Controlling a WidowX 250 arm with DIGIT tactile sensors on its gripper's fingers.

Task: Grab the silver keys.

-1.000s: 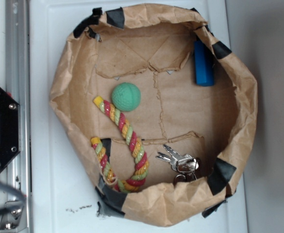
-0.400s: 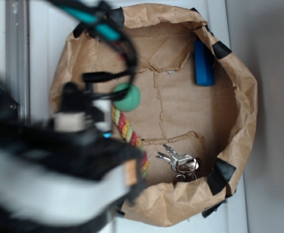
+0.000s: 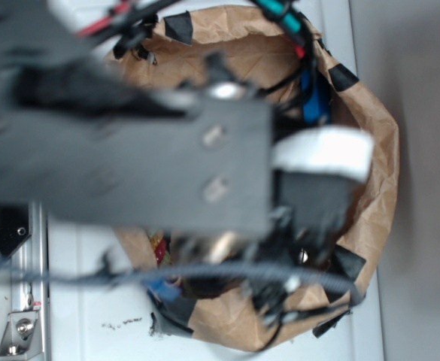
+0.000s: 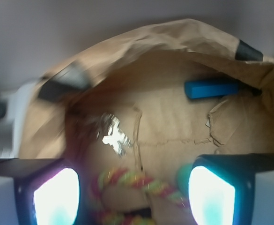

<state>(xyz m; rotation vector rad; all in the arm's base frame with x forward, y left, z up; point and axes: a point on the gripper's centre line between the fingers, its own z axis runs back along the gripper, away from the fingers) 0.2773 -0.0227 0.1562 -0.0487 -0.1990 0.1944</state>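
Wrist view shows the end effector (image 4: 134,197) spread wide and empty above the paper-bag tray (image 4: 165,42); silver keys (image 4: 113,135) lie ungrasped at centre left.

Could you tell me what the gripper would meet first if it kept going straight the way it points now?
Probably the striped rope, which lies between the open gripper's fingers. The silver keys lie further ahead and slightly left; depth is hard to judge in this blurred wrist view.

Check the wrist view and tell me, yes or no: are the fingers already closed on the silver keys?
No: the silver keys lie on the paper floor ahead of the fingers, which stand wide apart with nothing between them.
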